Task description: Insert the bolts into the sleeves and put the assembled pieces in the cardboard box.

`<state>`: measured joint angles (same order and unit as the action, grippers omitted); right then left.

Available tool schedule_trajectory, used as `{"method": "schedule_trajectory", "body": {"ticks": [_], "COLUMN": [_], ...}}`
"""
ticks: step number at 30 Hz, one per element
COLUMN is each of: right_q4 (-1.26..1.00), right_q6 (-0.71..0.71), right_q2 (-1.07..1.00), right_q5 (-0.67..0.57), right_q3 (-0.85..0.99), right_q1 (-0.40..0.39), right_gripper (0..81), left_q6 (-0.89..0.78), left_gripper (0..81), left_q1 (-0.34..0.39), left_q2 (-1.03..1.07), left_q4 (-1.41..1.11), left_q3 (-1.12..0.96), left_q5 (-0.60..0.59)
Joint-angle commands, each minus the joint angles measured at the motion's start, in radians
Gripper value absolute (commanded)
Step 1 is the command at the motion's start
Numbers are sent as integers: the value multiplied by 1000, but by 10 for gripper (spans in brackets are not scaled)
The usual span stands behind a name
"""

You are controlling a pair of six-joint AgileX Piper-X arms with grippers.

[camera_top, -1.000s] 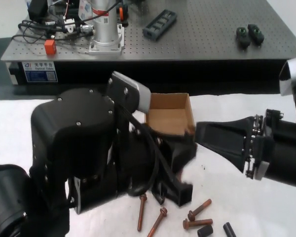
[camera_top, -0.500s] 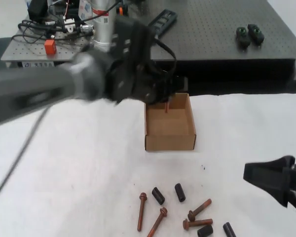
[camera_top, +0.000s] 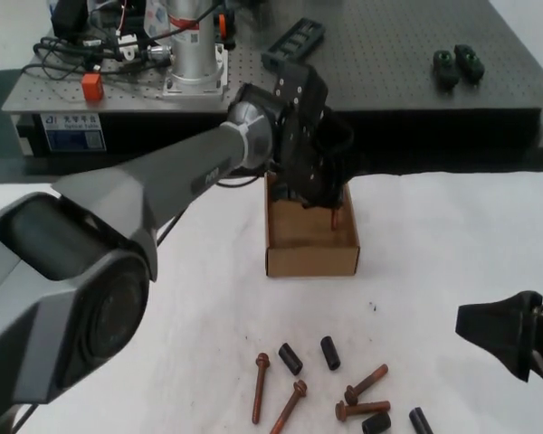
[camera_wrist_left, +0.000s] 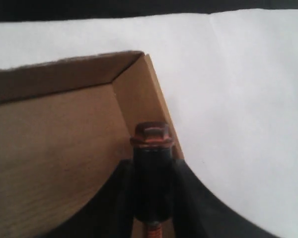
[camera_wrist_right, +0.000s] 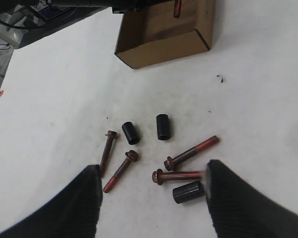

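My left gripper (camera_top: 329, 193) hangs over the right half of the cardboard box (camera_top: 312, 256), shut on an assembled piece (camera_wrist_left: 151, 163): a copper bolt inside a black sleeve, its threaded tip (camera_top: 333, 218) pointing down into the box. In the left wrist view the box's inner corner (camera_wrist_left: 120, 82) lies just behind the bolt head. My right gripper (camera_wrist_right: 151, 171) is open and holds nothing, low at the near right (camera_top: 511, 333). Under it lie several loose bolts (camera_wrist_right: 191, 152) and black sleeves (camera_wrist_right: 162, 127).
White cloth (camera_top: 163, 307) covers the work area. Behind it stands a perforated metal bench (camera_top: 389, 63) with cables, an orange block (camera_top: 91, 86), a black slotted tray (camera_top: 293, 43) and two black knobs (camera_top: 458, 65). The left arm's long links (camera_top: 118, 226) cross the near left.
The left arm swung from the loose parts to the box with the assembled piece, then shifted right and lower into it. The right gripper drew back to the near right.
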<state>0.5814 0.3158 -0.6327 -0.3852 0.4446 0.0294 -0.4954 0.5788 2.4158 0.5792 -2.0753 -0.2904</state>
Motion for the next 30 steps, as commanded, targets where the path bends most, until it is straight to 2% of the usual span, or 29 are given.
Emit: {"method": "schedule_trajectory", "body": {"ticks": [1,7,9,11,14,17,23,27,30], "right_q4": [4,13,10,13,37,77,174,204,201], "right_q6": [-19,-152,-212,-276,-302,-316,-339,-339,-339], "right_q2": [-1,-175,-259,-339,-470,-615,-900,-1056,-1144], "right_q5": [10,23,71,133,144,206,300,333,330], "right_q3": [-1,22,52,97,188,298,534,633,676], "right_q1": [6,3,-11,-34,-80,-166,-325,-390,-420], "right_gripper": [450,450,450,450,450,450,450,450,450], "left_q6": [-28,-28,-28,-28,-21,22,188,239,248], "left_gripper": [161,222,244,263,270,270,239,228,228], "left_q1": [1,1,-1,-2,-8,-23,-60,-92,-113], "left_q2": [-5,-9,-21,-42,-89,-156,-342,-493,-621], "left_q4": [7,44,52,47,48,97,289,291,216], "left_q3": [-23,-23,-23,-23,-23,-23,18,176,377], "left_q5": [-9,-13,-13,-13,-13,-1,284,335,337]}}
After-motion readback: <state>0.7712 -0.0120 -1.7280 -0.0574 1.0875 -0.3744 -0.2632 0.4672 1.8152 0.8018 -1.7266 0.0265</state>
